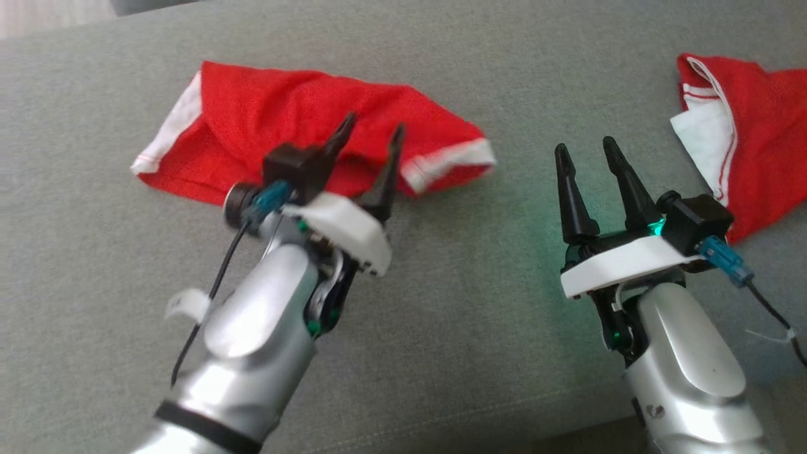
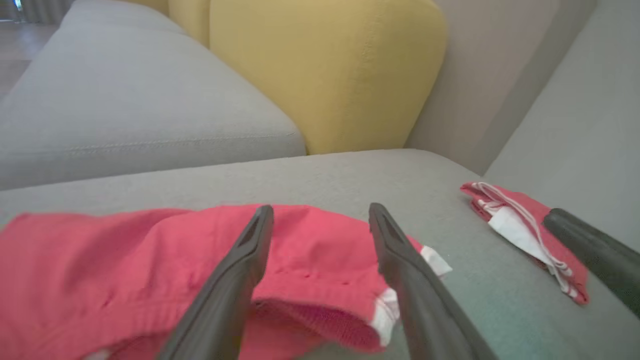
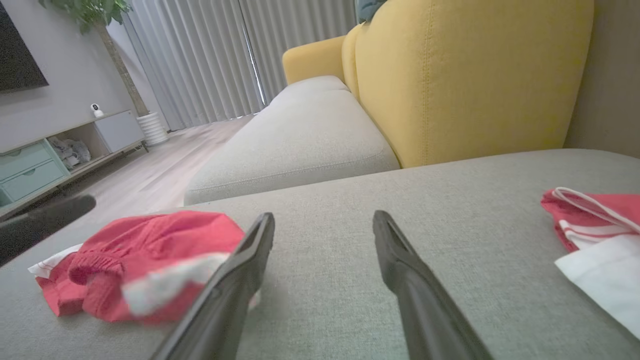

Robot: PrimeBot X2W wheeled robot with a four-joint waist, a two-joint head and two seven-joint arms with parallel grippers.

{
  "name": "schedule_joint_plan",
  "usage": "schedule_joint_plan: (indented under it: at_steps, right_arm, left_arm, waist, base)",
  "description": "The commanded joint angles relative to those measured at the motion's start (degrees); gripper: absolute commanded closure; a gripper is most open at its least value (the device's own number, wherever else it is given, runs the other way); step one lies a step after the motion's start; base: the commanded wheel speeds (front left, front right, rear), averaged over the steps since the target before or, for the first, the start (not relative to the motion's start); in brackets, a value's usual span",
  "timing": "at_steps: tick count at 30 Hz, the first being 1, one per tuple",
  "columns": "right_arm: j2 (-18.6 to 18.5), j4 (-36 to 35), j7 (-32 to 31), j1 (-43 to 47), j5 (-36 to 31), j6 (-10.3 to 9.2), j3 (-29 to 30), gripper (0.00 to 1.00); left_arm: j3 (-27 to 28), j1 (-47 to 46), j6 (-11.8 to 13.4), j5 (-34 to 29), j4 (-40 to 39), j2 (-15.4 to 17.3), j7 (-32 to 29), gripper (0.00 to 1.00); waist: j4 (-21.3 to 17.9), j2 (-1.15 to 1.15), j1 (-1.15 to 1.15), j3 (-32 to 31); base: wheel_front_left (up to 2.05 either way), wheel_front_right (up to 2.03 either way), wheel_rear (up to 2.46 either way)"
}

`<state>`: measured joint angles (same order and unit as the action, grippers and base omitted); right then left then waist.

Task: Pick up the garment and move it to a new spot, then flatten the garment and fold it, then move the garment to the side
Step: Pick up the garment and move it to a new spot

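Left claw apart, empty, over red garment left of centre; right claw apart, empty, above open sofa cushion at right; second garment at upper-right edge.

Silver forearms, black tapered fingers.

Right gripper: fingers are held apart, nothing between them, above the grey seat cushion. A crumpled red garment (white-trimmed) is laid at lower left. A second red-and-white garment is seen at the right edge, and a yellow backrest behind.
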<state>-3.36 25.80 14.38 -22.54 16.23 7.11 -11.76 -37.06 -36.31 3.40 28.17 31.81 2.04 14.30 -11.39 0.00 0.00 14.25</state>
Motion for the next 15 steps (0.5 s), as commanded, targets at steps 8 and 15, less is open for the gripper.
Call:
schedule_joint_plan:
  at_steps: [8,15]
  right_arm:
    - [0.5,-1.4,0.6,1.6,-0.6,0.37,-0.4,0.0]
    - [0.5,-0.6,0.6,2.6,-0.8,0.37,-0.5,0.0]
  left_arm:
    - [11.1,9.3,2.4,-4.2,-6.1,2.4,0.7,0.0]
    - [18.9,18.2,3.4,-9.7,-11.6,2.5,0.7,0.0]
  waist:
    - [3.6,0.0,0.0,-2.8]
    - [6.2,0.0,0.0,-4.8]
  base:
    - [0.0,0.0,0.0]
    - [0.0,0.0,0.0]
